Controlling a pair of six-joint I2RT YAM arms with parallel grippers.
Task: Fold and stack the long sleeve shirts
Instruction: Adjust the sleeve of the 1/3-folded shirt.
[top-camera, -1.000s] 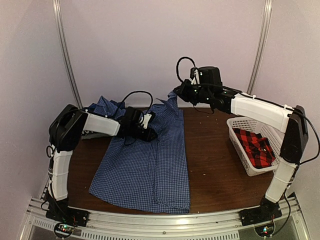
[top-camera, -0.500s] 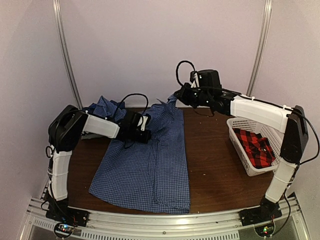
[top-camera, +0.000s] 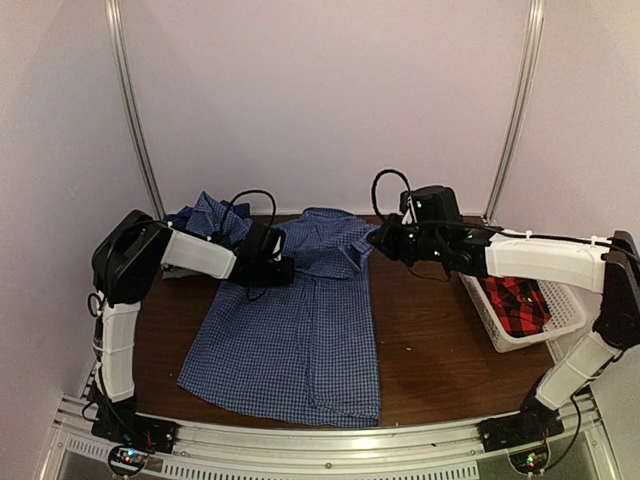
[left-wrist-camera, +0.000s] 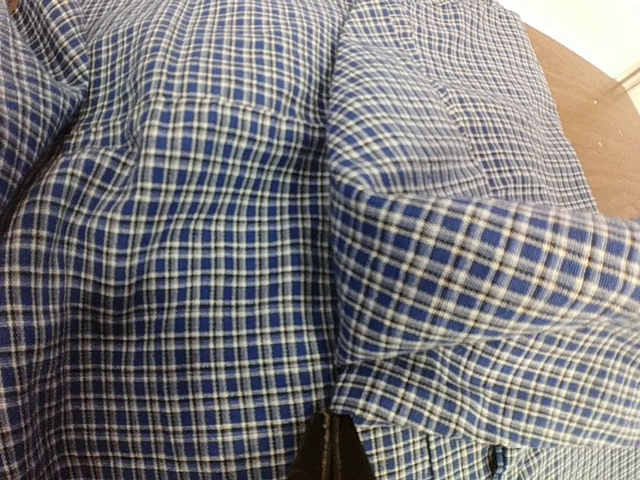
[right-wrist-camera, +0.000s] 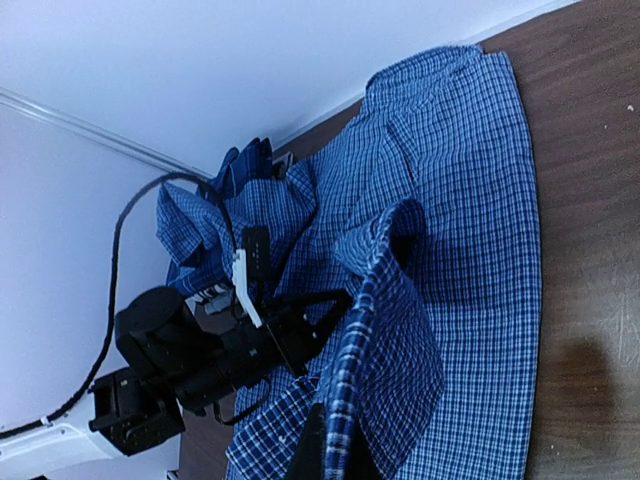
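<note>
The blue-and-white check shirt (top-camera: 300, 340) lies spread over the middle of the brown surface (top-camera: 430, 340). Its hem is toward the near edge and its collar end toward the back wall.

The left pincer (top-camera: 283, 268) sits low on the upper left part of this shirt, near the shoulder. From its own camera the cloth fills most of the view. The dark fingertips (left-wrist-camera: 322, 458) are pressed together at the bottom edge, and a ridge of the checked fabric runs up from them, so it is pinching a fold of the shirt.

The right pincer (top-camera: 378, 240) reaches in from the right at the shirt's upper right corner. Its wrist view shows the fingers closed tight on a flap of the same shirt. The flap stands up from the grip in a curled fold, while the rest of the garment lies flat beyond it. The left arm (right-wrist-camera: 200, 365) shows across the cloth in that view.

A darker blue plaid shirt (top-camera: 205, 215) lies bunched at the far left of the surface, behind the left arm. A red-and-black plaid shirt (top-camera: 515, 303) lies inside the white slatted basket (top-camera: 560, 322) on the right side. The right arm partly crosses in front of the basket.
</note>
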